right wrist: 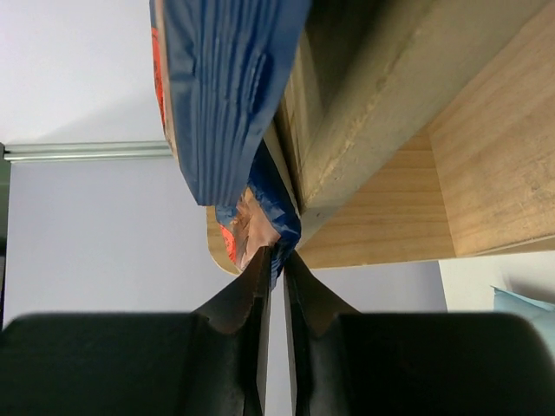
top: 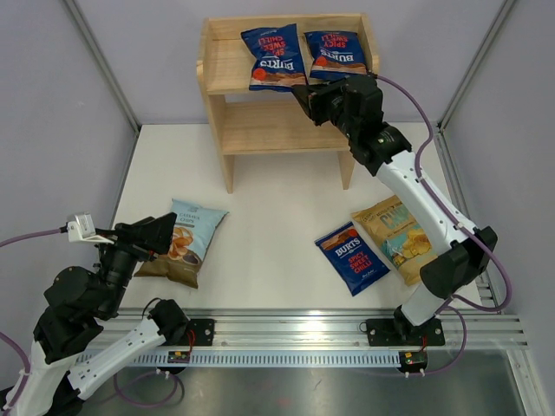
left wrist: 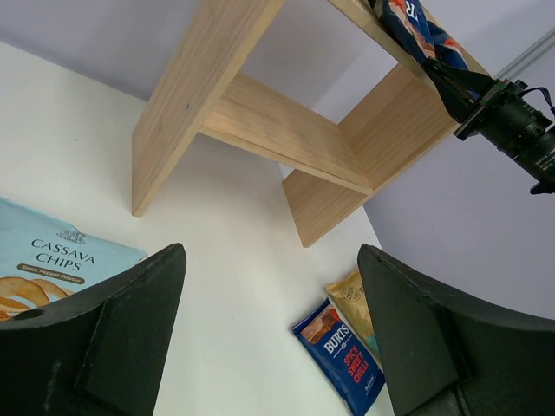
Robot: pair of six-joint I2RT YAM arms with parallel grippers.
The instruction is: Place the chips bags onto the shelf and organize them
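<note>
Tidying step at the light wooden two-tier shelf (top: 260, 130): my right gripper (right wrist: 276, 260) pinches the lower edge of a crinkly dark blue chips bag (top: 273, 54) lying on the top tier, which I judge next needs squaring and release.

The shelf (top: 277, 130) stands at the far edge of the counter (top: 269, 208), about midway across. On its top tier two bags lie side by side, the left shelf bag (top: 273, 54) and the right shelf bag (top: 336, 52). The right end effector (top: 302, 94) is at that tier's front edge, pinching the left shelf bag's near right corner. In front of the shelf, the lone bag (top: 186, 241) lies at the counter's near left, with the left end effector (top: 156, 232) over its left edge. Right of centre lies the middle bag (top: 351, 258). The outer bag (top: 395, 232) is just beside it on the right, partly under the right arm.
</note>
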